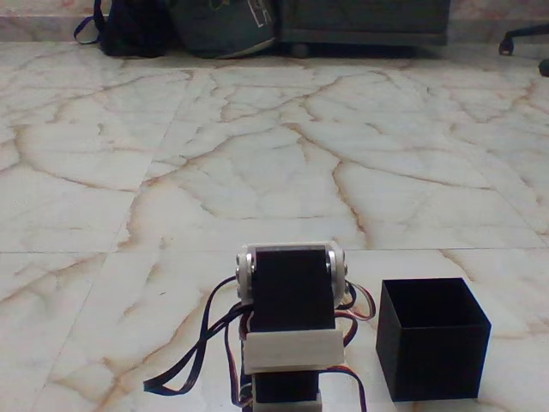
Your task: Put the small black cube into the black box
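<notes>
The black box (pixel 433 339) stands on the marble floor at the lower right, upright, with its open top facing up. Its inside looks dark and I cannot tell whether anything lies in it. The small black cube is out of view. Just left of the box rises part of my arm (pixel 290 300): a black servo block in a white plastic bracket, with black and red wires looping down to the floor on both sides. A narrow gap separates the arm from the box.
The marble floor (pixel 257 154) stretches away behind the arm. Far back lie a dark backpack (pixel 129 26) and a grey bag (pixel 225 26), next to dark furniture (pixel 360 21). A chair's wheeled base (pixel 525 39) shows at the top right.
</notes>
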